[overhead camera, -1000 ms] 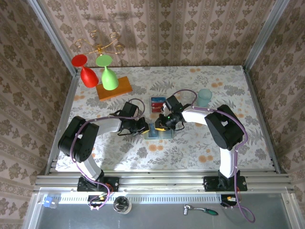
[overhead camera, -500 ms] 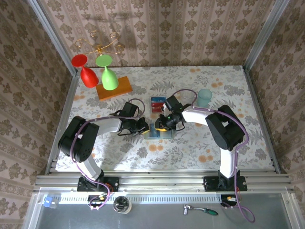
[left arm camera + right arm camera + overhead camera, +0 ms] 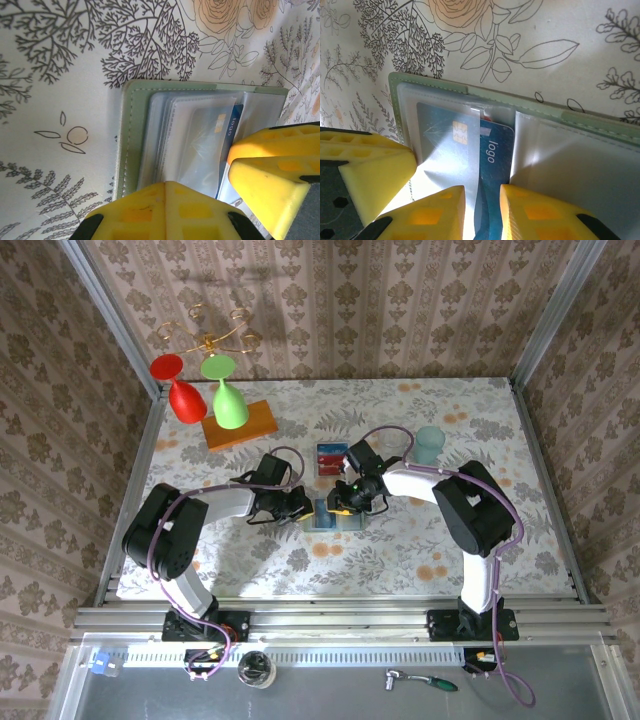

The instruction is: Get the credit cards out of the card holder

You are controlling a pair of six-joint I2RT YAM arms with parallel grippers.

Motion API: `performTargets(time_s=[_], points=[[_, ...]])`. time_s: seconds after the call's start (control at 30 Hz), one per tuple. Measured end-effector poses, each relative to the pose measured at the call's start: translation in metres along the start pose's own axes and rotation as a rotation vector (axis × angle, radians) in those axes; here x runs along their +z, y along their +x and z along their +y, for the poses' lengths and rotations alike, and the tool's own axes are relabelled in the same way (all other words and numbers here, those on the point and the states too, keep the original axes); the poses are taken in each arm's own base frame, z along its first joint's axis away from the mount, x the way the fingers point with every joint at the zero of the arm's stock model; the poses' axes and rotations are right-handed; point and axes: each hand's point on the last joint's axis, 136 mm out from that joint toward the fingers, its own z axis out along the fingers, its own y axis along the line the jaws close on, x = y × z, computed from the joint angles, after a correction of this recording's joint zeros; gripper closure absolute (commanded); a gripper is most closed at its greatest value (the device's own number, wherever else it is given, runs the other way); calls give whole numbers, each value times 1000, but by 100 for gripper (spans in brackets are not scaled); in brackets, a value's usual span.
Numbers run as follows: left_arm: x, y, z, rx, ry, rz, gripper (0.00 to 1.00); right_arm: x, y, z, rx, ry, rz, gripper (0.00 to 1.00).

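The sage-green card holder (image 3: 345, 523) lies open on the table between both grippers. My left gripper (image 3: 166, 186) is shut, its joined yellow tips resting on the holder's (image 3: 131, 140) clear sleeves; I see nothing between them. My right gripper (image 3: 482, 200) is open a small gap, its fingers (image 3: 440, 212) standing either side of a blue card marked "logo" (image 3: 495, 155) that sticks out of a middle pocket. A grey-blue chip card (image 3: 445, 140) sits under the clear sleeve beside it, and a red sliver (image 3: 487, 119) peeks out behind. Another red and blue card (image 3: 330, 457) lies on the table beyond the holder.
A translucent teal cup (image 3: 429, 445) stands to the right, behind the right arm. An orange wooden block (image 3: 240, 425) with a red glass (image 3: 180, 390) and a green glass (image 3: 226, 395) sits at the back left. The left gripper's finger (image 3: 365, 160) crowds the right wrist view.
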Motion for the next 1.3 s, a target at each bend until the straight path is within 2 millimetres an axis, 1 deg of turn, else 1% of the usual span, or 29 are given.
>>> performTargets(time_s=[0.43,0.7,0.8,0.93,1.2,1.3], points=[[-4,2,-1,-4,-12,12,91,-4,-1,0,-4,11,-11,72],[-4,3,-16,30,9,15,92,-10,-4,5,-13,1,-28,72],[-4,4,-18,35,14,17,94,-9,-3,6,-11,-5,-27,72],[-2,4,-16,35,9,20,97,-8,0,7,-6,-21,-13,73],[4,7,-6,20,-23,39,98,-8,-1,15,-3,-59,-10,75],[4,7,-5,19,-24,39,98,-6,-1,17,1,-75,-3,75]])
